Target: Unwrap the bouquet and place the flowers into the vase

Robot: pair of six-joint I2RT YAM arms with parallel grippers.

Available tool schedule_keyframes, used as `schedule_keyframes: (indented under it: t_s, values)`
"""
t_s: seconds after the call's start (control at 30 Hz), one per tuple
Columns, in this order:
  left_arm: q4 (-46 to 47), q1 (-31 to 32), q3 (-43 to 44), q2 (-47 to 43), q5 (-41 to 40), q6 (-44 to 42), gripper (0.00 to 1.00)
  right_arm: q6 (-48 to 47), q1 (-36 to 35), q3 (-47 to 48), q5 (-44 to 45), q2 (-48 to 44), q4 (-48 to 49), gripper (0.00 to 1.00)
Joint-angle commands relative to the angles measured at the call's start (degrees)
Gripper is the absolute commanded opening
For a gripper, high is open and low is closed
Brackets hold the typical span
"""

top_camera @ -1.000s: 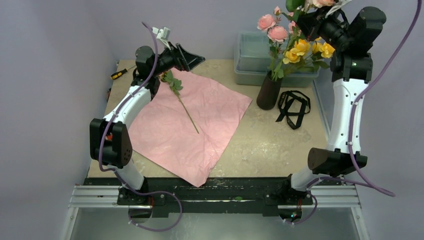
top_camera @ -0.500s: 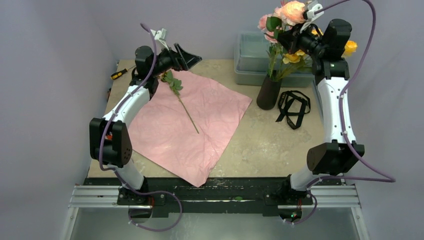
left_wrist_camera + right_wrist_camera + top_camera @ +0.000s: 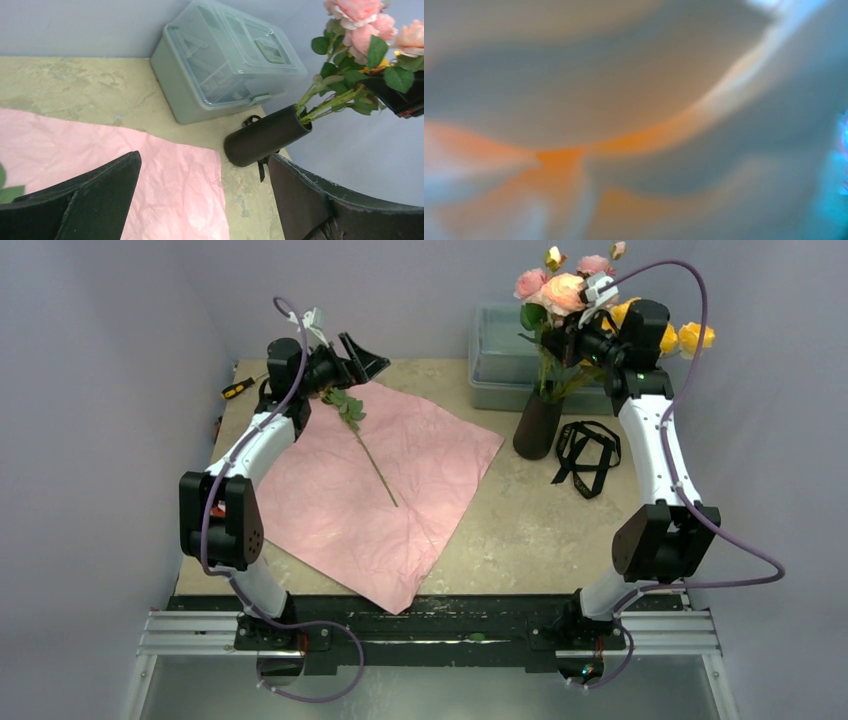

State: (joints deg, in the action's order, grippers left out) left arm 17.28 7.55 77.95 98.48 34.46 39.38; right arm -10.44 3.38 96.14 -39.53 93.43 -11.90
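Pink paper (image 3: pixel 380 490) flat on table (image 3: pixel 520 530), one stem (image 3: pixel 372 458) lying on it. Left gripper (image 3: pixel 362 352) wide apart over paper's far edge. Right gripper (image 3: pixel 562 340) pinched tight on flowers (image 3: pixel 562 292). Stems in dark vase (image 3: pixel 537 427), near table's far right corner.

Robot lab booth, plain lilac walls (image 3: pixel 90 360), aluminium rail (image 3: pixel 180 635) along table (image 3: pixel 540 540) edge

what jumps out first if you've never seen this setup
The bunch of pink and yellow flowers standing in the dark vase at the far right of the table draws the eye first. Next comes the large pink paper spread flat over the left and middle, with a single green stem lying on it. A black ribbon lies loose beside the vase.
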Motion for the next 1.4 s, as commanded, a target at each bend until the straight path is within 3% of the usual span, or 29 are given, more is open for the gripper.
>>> schedule_keyframes:
  t_s: [0.0, 0.2, 0.4, 0.57, 0.67, 0.77, 0.87, 1.37]
  values:
    - [-2.5, -1.4, -1.0, 0.8, -3.8, -0.8, 1.00, -1.5, -0.2, -1.6, 1.5, -1.1, 0.6, 0.05]
    - [-7.7, -3.0, -1.0, 1.4, -9.6, -2.9, 1.00, 0.6, -0.2, -0.8, 1.5, -2.6, -0.2, 0.51]
    - [-14.3, -3.4, -0.1, 1.9, -17.6, -8.4, 0.94, 2.4, -0.1, -0.4, 2.7, -6.2, -0.7, 0.75]
    - [-22.3, -3.4, 1.7, 3.8, -26.4, -12.1, 0.89, 3.9, 0.1, 1.3, 4.1, -8.7, -1.9, 0.88]
    - [-23.9, -3.4, 2.2, 5.0, -29.8, -12.8, 0.85, 4.9, 0.4, 1.9, 4.5, -10.2, -2.6, 0.92]
    - [-25.2, -3.2, 3.5, 7.6, -33.6, -11.0, 0.69, 5.9, 0.5, 1.8, 4.7, -11.9, -2.7, 0.95]
    - [-27.0, -2.7, 5.7, 10.4, -35.1, -10.4, 0.60, 7.2, 0.5, 1.8, 5.0, -13.1, -3.0, 0.96]
    - [-24.1, 4.0, 11.3, 22.0, -50.9, -14.4, 0.60, 9.0, 0.5, 2.4, 5.8, -15.0, -5.0, 0.98]
